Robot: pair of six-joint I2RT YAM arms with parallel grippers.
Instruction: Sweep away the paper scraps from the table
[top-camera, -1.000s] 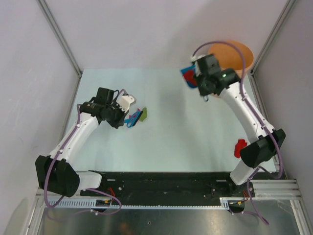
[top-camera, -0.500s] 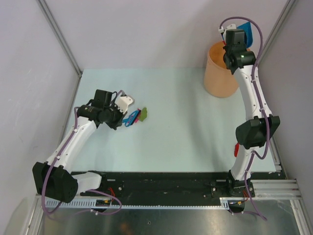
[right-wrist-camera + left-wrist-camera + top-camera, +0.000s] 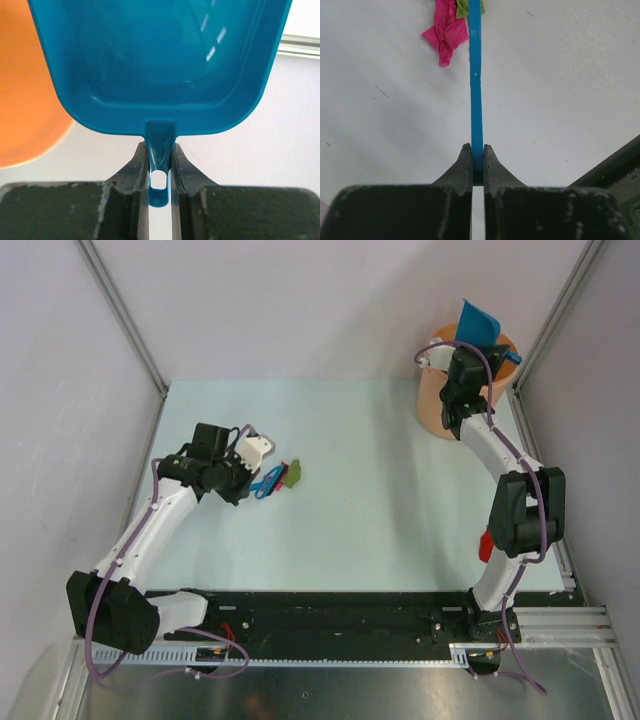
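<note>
Paper scraps [image 3: 291, 474] unmoved left of tabletop [image 3: 380, 480] centre, beside blue blade [image 3: 476, 75] gripped by left pincer [image 3: 476, 150], right pincer [image 3: 159, 150] clamping dustpan [image 3: 160, 65] by its handle, now higher, seemingly over orange bin [image 3: 435, 405], far right corner

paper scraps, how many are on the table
3. A magenta scrap and a green scrap lie together by the blue tool in the left gripper; a red scrap lies near the table's right edge, partly behind the right arm. Others may be hidden.
</note>
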